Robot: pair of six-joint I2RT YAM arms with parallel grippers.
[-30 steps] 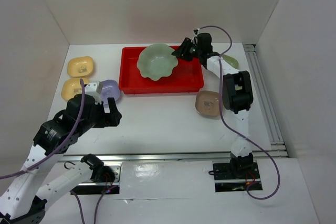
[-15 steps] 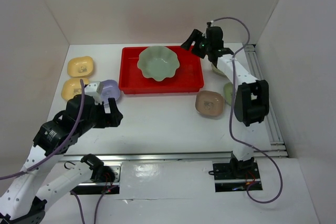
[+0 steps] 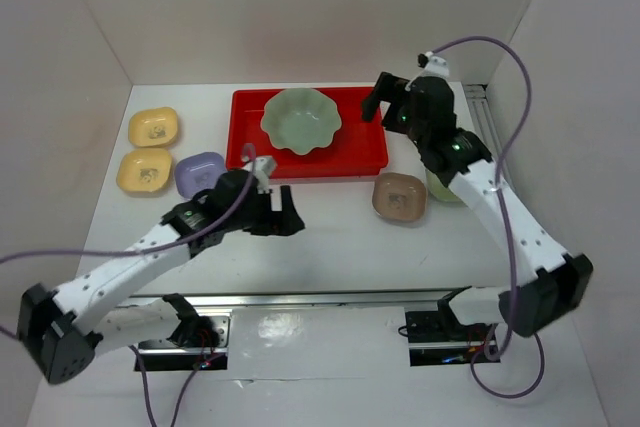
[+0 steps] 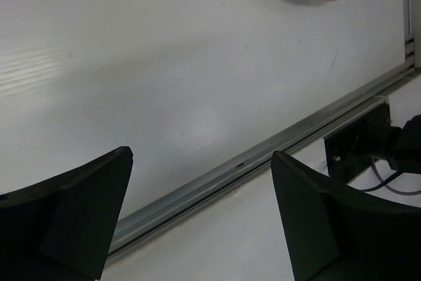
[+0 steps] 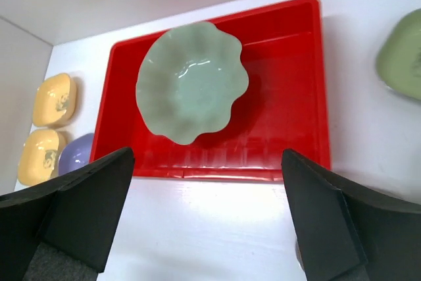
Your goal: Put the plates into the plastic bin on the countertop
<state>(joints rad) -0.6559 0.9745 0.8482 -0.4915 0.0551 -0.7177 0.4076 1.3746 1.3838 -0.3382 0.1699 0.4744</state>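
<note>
Both sets of jaws are released and empty. The left gripper [image 4: 201, 154] hangs over bare countertop [image 4: 164, 64], and the right gripper [image 5: 205, 154] hangs above the right-hand rim of the red plastic bin [image 5: 283, 83]. The bin holds only the pale green scalloped dish [image 5: 192, 82], in its left half. The far yellow dish [image 3: 154, 127], near yellow dish [image 3: 146, 169], lavender dish [image 3: 198, 173] and tan dish [image 3: 399, 196] sit outside it. The olive green dish [image 5: 402, 57] is cut off at the frame edge and, seen from above, mostly hidden behind the right arm. Over the last second the left arm has swung from the lavender dish toward the centre, and the right gripper has backed off the bin's far corner.
</note>
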